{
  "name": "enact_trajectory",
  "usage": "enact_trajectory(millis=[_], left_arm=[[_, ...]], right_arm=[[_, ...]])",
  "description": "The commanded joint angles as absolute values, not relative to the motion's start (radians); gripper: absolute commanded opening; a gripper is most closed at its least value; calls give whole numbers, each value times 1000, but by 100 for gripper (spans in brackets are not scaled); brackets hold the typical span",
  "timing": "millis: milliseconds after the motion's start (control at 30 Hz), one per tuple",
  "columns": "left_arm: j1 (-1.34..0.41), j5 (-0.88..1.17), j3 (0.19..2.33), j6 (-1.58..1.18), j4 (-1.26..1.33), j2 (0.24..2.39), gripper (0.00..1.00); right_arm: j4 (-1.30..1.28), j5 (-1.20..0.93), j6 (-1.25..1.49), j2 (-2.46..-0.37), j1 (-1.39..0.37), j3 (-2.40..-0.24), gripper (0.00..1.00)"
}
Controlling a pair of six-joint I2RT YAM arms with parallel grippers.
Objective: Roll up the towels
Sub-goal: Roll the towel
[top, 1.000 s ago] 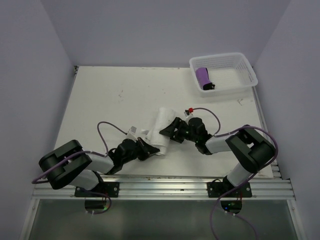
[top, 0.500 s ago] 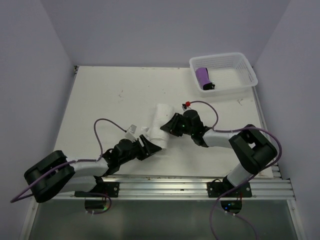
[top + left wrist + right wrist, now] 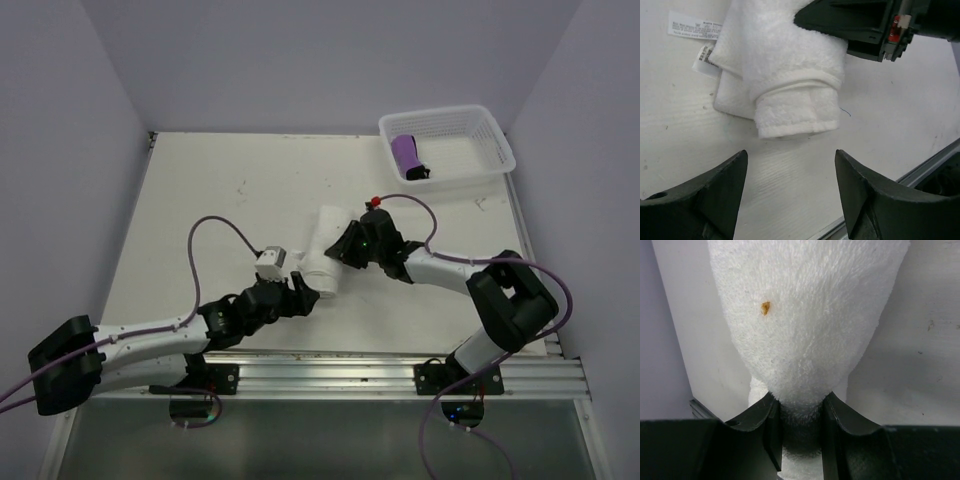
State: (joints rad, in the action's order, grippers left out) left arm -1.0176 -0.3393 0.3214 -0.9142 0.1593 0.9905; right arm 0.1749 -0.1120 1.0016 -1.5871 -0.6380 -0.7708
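The left gripper (image 3: 303,290) has let go; a second ago it was pressed shut on the near end of the white towel (image 3: 325,254), and now its jaws stand spread and apart from the cloth, with bare desk (image 3: 220,200) between them and the roll's end in the left wrist view (image 3: 790,155). Over the same second the right gripper (image 3: 346,250) went from spread to pinching; the right wrist view shows its jaws (image 3: 800,410) squeezing the terry pile into a narrow waist.

The white towel lies near the middle of the desk as a thick roll; its near end (image 3: 795,115) shows the wound layers holding together unaided, a flat tail and a printed care label (image 3: 695,31) lying on the desk beside it. The purple towel (image 3: 405,153) sits rolled inside the white basket (image 3: 497,150) at the far right corner, unchanged.

This reads as a change of grip: the rolling looks still under way and the roll is in the right arm's keeping alone only for now; the single mid-roll pinch could let the outer wrap slacken if lifted.
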Motion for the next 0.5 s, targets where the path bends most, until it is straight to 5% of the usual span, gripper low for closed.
enact_trajectory(millis=[0, 467], left_arm=[[-1115, -588, 440, -714, 68, 1055, 73], [-1298, -805, 569, -460, 158, 1262, 79]], right_arm=[[26, -61, 1000, -1578, -644, -831, 20], [-179, -64, 1011, -1608, -658, -939, 24]])
